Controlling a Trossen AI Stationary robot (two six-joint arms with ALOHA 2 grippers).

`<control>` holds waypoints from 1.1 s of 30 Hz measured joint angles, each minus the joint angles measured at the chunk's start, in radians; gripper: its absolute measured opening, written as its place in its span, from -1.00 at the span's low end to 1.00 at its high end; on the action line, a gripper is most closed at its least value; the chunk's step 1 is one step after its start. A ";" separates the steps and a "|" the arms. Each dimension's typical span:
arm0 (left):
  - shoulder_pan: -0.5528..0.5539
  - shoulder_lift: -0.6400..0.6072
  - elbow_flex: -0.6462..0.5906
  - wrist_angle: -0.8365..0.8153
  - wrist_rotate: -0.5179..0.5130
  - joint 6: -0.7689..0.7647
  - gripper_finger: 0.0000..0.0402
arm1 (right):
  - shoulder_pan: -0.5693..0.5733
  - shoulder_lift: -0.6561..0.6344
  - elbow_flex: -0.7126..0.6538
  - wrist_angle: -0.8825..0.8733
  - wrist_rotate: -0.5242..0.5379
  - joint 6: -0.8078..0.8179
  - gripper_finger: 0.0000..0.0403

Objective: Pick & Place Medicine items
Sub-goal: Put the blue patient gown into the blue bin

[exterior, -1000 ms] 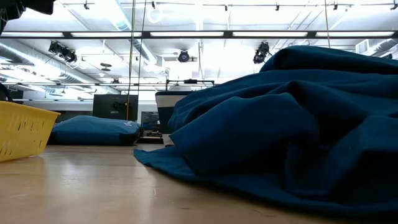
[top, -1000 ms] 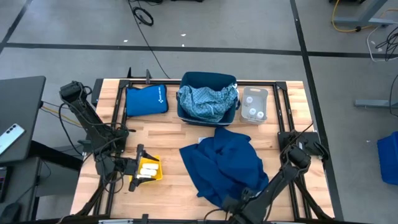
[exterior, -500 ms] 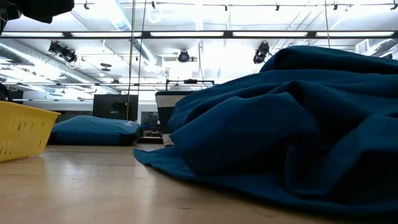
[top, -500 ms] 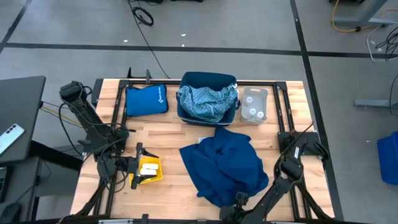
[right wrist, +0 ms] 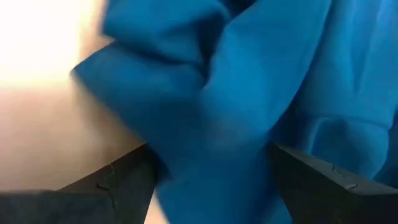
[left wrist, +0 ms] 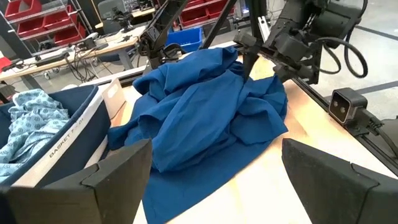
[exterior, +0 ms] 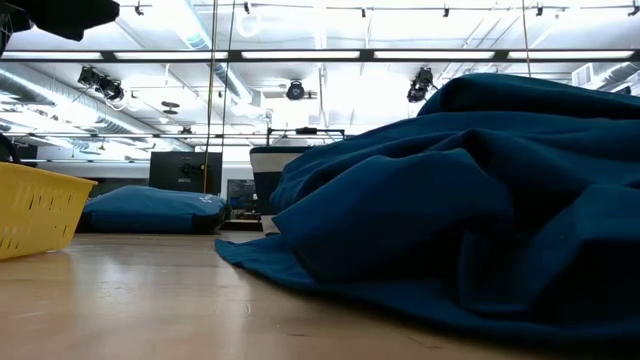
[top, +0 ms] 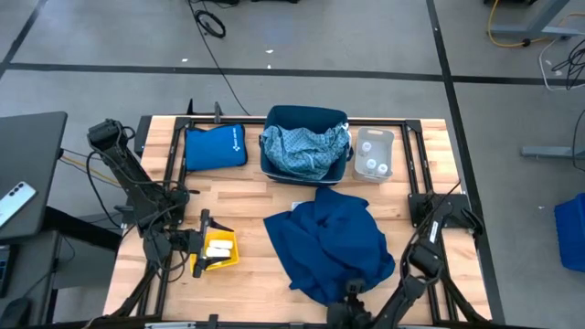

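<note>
Judging from the high view, the task is partly complete. Two cream-white packs (top: 218, 249) lie in the yellow tray (top: 231, 237) near the front left of the worktop (top: 256, 196). Three round whitish bottles (top: 372, 166) stand in the clear container (top: 374, 139) at the rear right, well apart from the tray, and appear to remain to be moved.

The left gripper (top: 199, 245) is held high above the tray, its jaws set wide with nothing between them. The right gripper (top: 352, 291) is at the front edge of the dark blue cloth (top: 331, 239), its jaws also spread wide and empty, with cloth filling the right wrist view.

Any items under the cloth, or in the blue bin (top: 306, 120) holding patterned fabric (top: 304, 149), cannot be seen.
</note>
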 joint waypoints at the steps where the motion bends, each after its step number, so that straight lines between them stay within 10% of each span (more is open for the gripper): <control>1: 0.000 0.000 0.000 0.000 0.000 0.000 0.80 | -0.004 0.000 -0.001 0.001 0.001 0.000 0.53; 16: 0.000 0.000 0.000 -0.002 0.000 0.009 0.80 | -0.163 -0.125 -0.060 0.033 -0.049 -0.104 0.49; 23: -0.002 0.000 -0.001 -0.008 0.008 0.003 0.80 | -0.188 -0.178 -0.238 0.032 -0.246 -0.154 0.26; 33: -0.002 0.000 -0.001 -0.013 0.027 0.008 0.80 | -0.181 -0.176 -0.305 0.049 -0.212 -0.087 -0.10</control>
